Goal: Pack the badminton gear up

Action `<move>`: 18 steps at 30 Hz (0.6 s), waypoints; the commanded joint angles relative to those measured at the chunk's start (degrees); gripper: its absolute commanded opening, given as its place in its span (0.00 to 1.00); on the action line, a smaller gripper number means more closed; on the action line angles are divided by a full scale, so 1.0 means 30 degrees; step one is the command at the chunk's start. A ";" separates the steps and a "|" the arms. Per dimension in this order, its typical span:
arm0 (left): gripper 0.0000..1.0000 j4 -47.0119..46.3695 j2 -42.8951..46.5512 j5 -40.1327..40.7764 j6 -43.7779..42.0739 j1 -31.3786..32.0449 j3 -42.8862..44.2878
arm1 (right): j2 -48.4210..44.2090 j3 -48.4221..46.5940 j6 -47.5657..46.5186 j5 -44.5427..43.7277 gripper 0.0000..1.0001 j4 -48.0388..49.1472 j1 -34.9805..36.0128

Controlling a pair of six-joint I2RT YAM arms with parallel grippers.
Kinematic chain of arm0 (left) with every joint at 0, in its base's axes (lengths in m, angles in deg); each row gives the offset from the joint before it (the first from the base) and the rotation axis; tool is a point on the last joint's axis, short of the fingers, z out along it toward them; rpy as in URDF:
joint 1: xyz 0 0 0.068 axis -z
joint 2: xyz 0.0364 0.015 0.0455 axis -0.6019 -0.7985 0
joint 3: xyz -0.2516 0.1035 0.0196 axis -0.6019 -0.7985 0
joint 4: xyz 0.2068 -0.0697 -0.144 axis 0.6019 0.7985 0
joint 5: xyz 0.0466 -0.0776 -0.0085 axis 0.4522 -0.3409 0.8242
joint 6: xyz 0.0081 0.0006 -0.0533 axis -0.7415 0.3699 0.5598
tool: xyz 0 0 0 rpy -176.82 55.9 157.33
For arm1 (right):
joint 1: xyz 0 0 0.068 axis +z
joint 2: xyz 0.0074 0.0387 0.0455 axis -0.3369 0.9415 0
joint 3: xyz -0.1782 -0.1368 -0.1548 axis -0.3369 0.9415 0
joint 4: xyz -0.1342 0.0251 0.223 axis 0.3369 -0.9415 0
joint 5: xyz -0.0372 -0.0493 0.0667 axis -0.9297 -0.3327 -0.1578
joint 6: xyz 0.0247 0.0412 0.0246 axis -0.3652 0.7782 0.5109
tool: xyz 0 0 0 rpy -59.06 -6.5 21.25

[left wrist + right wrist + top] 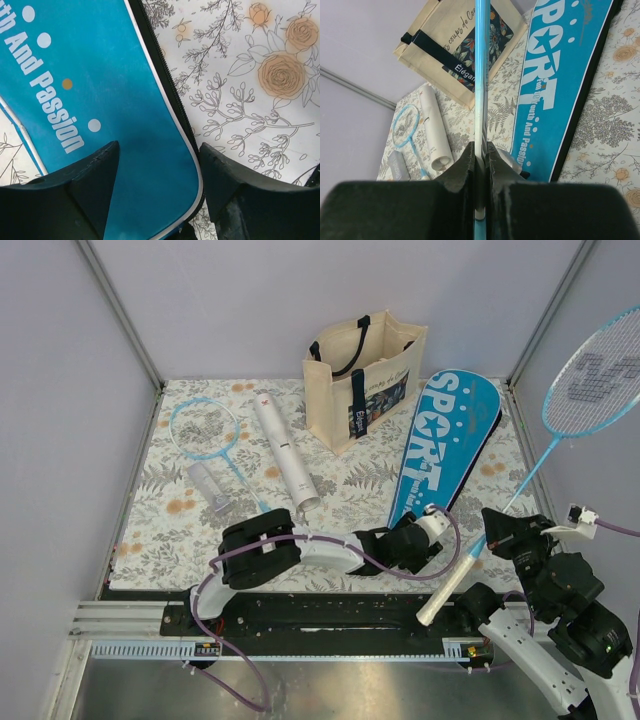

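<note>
The blue case (445, 445) lettered "SPORT" lies flat at right centre. My left gripper (425, 528) is open at its near narrow end; in the left wrist view (159, 172) the jaws straddle the case's piped edge (150, 150) and are closing. My right gripper (497, 532) is shut on the shaft of a light-blue racket (592, 375), held raised and tilted, head up at the far right, white handle (447, 588) toward the arm bases. The right wrist view shows the fingers (465, 165) clamped on that shaft (481, 75). The second racket (205, 428) and the white tube (285, 452) lie at left.
A cream tote bag (360, 375) with navy straps stands at the back centre, just left of the case's wide end. A small grey box (210, 487) lies near the second racket's shaft. Grey walls close in on the floral mat (340, 495) on three sides.
</note>
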 commanded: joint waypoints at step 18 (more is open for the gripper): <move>0.00 -0.2400 0.3935 -0.0048 0.3030 -0.1848 -0.2982 | 0.1753 0.2127 -0.0095 -0.0918 0.00 0.2238 -0.0056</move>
